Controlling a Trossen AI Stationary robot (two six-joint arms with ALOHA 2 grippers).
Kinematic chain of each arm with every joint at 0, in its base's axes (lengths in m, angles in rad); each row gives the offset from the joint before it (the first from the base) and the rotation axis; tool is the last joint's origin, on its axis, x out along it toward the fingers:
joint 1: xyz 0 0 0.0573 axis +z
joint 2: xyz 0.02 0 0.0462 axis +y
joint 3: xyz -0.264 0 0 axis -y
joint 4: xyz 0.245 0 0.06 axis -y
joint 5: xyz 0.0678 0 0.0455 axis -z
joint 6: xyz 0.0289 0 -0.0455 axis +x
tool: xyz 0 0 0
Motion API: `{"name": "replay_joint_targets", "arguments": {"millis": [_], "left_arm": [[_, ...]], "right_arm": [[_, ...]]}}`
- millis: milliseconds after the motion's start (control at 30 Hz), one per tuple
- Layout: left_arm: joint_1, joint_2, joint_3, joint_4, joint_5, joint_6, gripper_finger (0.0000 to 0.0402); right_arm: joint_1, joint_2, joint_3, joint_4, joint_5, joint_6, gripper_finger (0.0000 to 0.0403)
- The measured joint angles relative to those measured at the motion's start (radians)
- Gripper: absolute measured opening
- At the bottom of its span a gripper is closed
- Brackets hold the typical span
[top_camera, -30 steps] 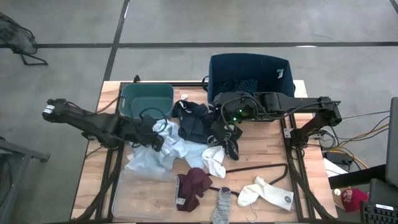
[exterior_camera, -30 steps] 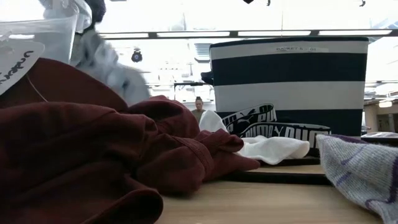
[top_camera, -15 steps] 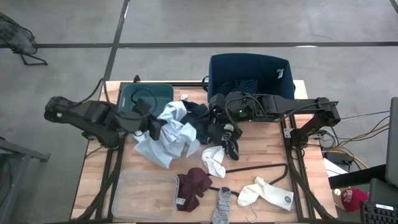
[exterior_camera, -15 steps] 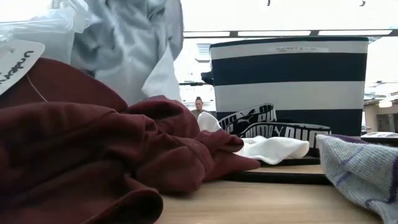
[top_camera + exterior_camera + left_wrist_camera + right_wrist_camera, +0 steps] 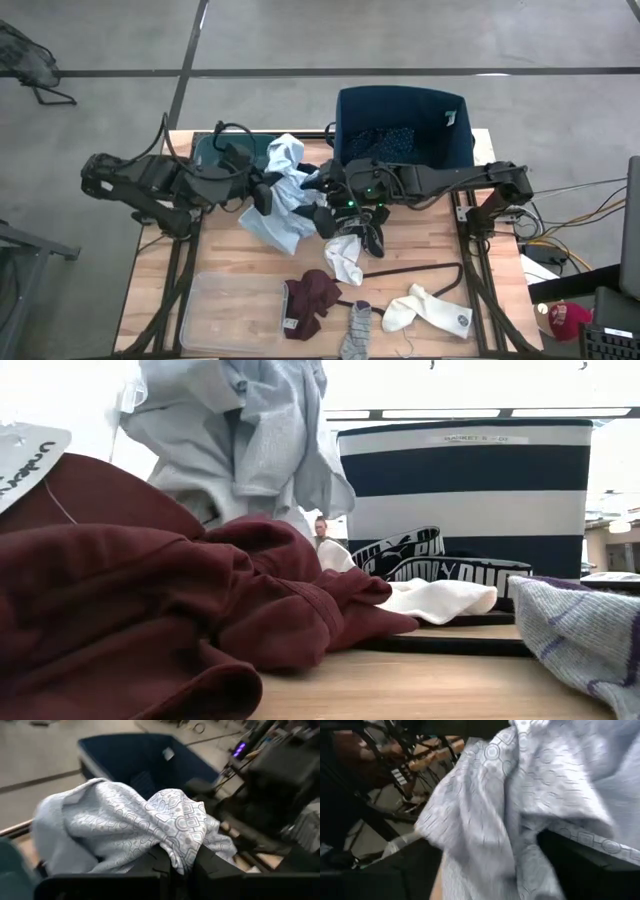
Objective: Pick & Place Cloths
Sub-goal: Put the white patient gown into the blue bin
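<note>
The light blue shirt point(image 5: 285, 195) hangs bunched over the middle of the table, and my left gripper point(image 5: 262, 190) is shut on it. In the low view the shirt point(image 5: 240, 440) hangs behind the maroon piece point(image 5: 150, 600), which hides its lower end. My right gripper point(image 5: 322, 193) is at the shirt's right side, open, and the shirt point(image 5: 520, 805) fills its wrist view. Dark navy clothes point(image 5: 350, 215) lie on the table under the right arm. The maroon piece point(image 5: 312, 295), white socks point(image 5: 345, 260) point(image 5: 430, 310) and a grey sock point(image 5: 358, 330) lie toward the near edge. My left gripper pinches a gathered fold of the shirt point(image 5: 182, 852) between its two fingers point(image 5: 212, 867), coming roughly level from the table's left. The cloth bulges out past the fingertips and hangs below them; I cannot tell whether its lower end rests on the table. My right gripper has its fingers point(image 5: 580, 865) on either side of the hanging shirt; whether they touch it I cannot tell.
A navy bin point(image 5: 400, 130) stands at the far edge and a teal bin point(image 5: 225, 150) far left, behind the left arm. A clear plastic tray point(image 5: 235, 310) lies near left. A black wire hanger point(image 5: 420, 275) lies between the socks.
My left gripper has risen and gone toward the far and right edges, drawing the shirt up off the tray and table into a hanging bunch. My right gripper has gone toward the table's left, away from the dark navy clothes and up to the shirt.
</note>
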Motion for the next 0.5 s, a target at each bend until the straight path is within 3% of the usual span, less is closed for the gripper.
{"name": "replay_joint_targets", "arguments": {"millis": [133,267,400,500], "left_arm": [[0.000,0.033,0.030,0.124,0.015,0.070,0.0030],[0.001,0.049,0.034,0.279,0.097,0.117,0.0026],[0.001,0.068,0.030,0.395,0.165,0.167,0.0031],[0.001,0.071,0.033,0.414,0.183,0.162,0.0033]], "right_arm": [[0.000,0.026,0.000,0.049,0.000,0.001,0.0365],[0.000,0.045,0.000,0.077,0.000,0.011,0.0373],[0.000,0.056,0.001,0.124,0.000,0.007,0.0354],[0.001,0.055,0.001,0.150,-0.001,0.007,0.0315]]}}
